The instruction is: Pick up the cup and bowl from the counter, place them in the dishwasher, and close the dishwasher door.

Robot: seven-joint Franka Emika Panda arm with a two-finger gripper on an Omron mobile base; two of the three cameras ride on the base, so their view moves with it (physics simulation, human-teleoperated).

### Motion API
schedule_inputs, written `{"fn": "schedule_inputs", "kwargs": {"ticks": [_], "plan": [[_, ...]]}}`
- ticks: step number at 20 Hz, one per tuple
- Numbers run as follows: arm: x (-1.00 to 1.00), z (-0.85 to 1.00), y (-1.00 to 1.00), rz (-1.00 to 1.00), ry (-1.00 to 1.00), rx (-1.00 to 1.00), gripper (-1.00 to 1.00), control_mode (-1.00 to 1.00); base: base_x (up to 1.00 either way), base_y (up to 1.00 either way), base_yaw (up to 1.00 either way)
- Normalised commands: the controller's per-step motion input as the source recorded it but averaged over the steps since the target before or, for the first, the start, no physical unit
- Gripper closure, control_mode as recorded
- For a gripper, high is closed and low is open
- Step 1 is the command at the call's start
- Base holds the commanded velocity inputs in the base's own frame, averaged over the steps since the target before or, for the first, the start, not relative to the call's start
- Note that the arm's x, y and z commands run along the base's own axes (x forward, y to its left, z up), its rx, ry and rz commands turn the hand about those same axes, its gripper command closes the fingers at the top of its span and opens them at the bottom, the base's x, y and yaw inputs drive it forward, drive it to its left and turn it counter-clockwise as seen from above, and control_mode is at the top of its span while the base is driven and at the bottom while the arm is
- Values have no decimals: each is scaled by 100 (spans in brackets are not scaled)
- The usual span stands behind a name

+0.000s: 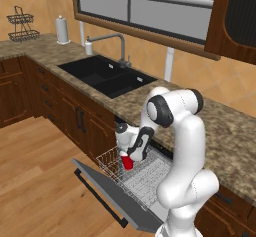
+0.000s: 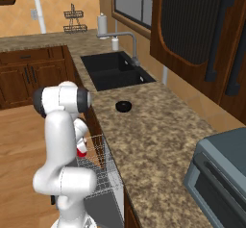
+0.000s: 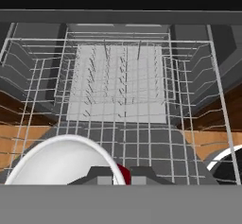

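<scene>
Left base view shows the arm bent down over the open dishwasher, its gripper clenched on the rim of the red cup, which hangs just above the white wire rack. The door lies folded down flat toward 7 o'clock, its black bar handle along the outer edge above a wooden plank floor. At 11 o'clock the black double sink is sunk into the speckled counter, with a grey tap behind it, a white roll and a wire stand farther along. Dark wooden cabinets run under the counter.

Right base view puts the bowl on the counter at the picture's centre, well apart from the cup and near the sink at 12 o'clock. A grey appliance sits at 4 o'clock, and dark wall cabinets hang at 1 o'clock.

Hand view looks down into the rack; the cup's white inside fills 7 o'clock, with a sliver of red between the fingertips, which pinch its rim.
</scene>
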Motion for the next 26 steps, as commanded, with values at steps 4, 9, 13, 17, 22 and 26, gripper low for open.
{"fn": "schedule_inputs", "kwargs": {"ticks": [4, 9, 13, 17, 22, 26], "plan": [[14, -28, 0, -2, 0, -7, 100, -100, 0, 0, 0], [2, -47, 0, 0, 0, -8, 100, -100, 0, 0, 0], [0, -48, 0, 0, 0, -8, 100, -100, 0, 0, 0], [0, -38, -1, 0, 0, -4, 100, -100, 0, 0, 0], [0, -41, -19, 0, 0, -2, 100, -100, 0, 0, 0], [1, -36, -25, 0, 0, 0, 100, -100, 0, 0, 0]]}}
